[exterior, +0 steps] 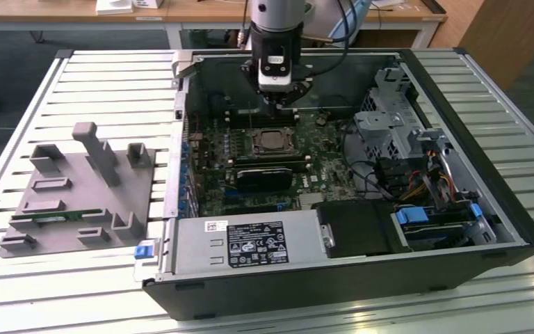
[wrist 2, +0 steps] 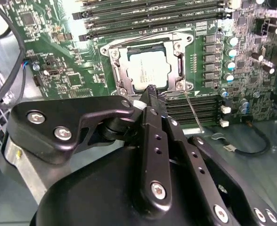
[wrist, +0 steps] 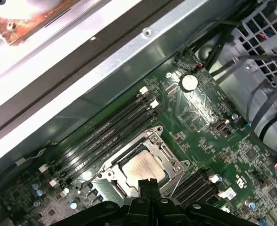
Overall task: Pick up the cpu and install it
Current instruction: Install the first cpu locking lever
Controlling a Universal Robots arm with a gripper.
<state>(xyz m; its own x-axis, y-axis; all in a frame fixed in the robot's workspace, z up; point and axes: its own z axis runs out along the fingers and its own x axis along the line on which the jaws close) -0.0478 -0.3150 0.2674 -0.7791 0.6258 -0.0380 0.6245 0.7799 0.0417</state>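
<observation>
Your pincer (exterior: 280, 99) hangs inside the open computer case (exterior: 489, 229), just above the motherboard (exterior: 322, 174), its fingers drawn narrow together with nothing between them in both wrist views. Look at the socket (wrist 2: 148, 70): the cpu (wrist 2: 148, 69) already lies inside its metal frame, silver top up, just beyond the fingertips (wrist 2: 151, 89). In the first wrist view the cpu (wrist: 143, 168) sits between two banks of memory slots (wrist: 105, 136). The case lies on its side on the slatted table (exterior: 109, 83), beside a grey fixture tray (exterior: 72, 202) with a green memory stick (exterior: 53, 217) in one groove.
</observation>
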